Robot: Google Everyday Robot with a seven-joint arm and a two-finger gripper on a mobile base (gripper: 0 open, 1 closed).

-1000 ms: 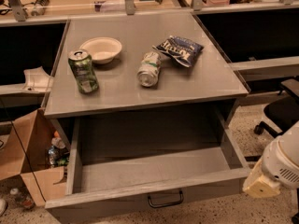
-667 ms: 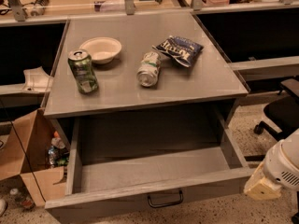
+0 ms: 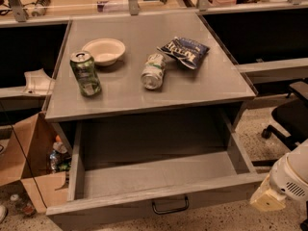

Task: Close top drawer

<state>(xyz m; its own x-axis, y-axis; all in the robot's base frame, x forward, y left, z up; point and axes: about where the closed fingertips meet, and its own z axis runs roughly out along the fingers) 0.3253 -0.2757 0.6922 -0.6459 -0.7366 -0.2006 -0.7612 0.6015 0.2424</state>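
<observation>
The top drawer point(image 3: 159, 177) of the grey cabinet is pulled far out toward me, and its deep grey tray is empty. Its flat front point(image 3: 120, 211) runs along the bottom of the view and carries a small dark loop handle point(image 3: 170, 207). My gripper point(image 3: 266, 199) shows as a cream piece under a white arm housing point(image 3: 292, 177) at the lower right. It is just off the right end of the drawer front, level with it. I cannot tell whether it touches the drawer.
The cabinet top point(image 3: 216, 85) holds an upright green can point(image 3: 85, 73), a white bowl point(image 3: 104, 50), a can lying on its side point(image 3: 153, 71) and a dark snack bag point(image 3: 185, 51). An open cardboard box point(image 3: 33, 170) stands at the left and a black office chair point(image 3: 288, 119) at the right.
The arm end at the lower right has dropped slightly and edged toward the drawer front. The drawer stays open just as far.
</observation>
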